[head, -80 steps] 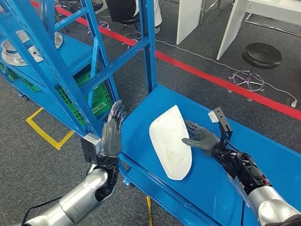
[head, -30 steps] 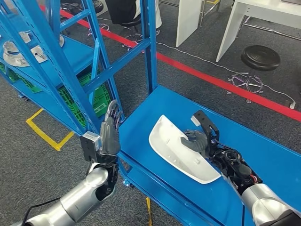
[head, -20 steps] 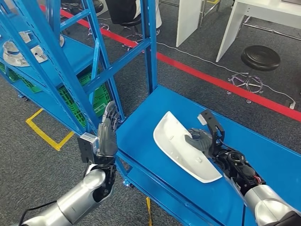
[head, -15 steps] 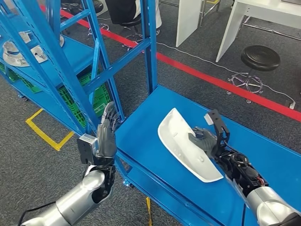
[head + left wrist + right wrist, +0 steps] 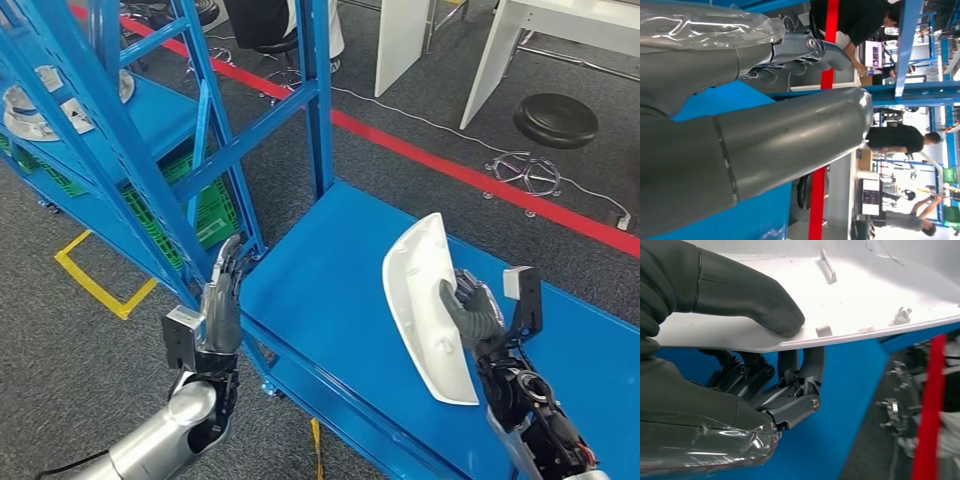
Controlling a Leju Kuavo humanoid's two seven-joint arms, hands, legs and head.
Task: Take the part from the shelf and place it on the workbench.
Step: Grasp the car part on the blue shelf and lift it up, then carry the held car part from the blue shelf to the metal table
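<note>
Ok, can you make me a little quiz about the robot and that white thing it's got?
1. True or false: the right hand holds the white part.
2. What colour is the surface under the part? A) green B) blue C) grey
3. Fill in: the left hand holds ____.

Key: 1 true, its thumb presses one face of the part and its fingers are beneath it. 2 B. 3 nothing; it is held up beside the blue shelf frame.
</note>
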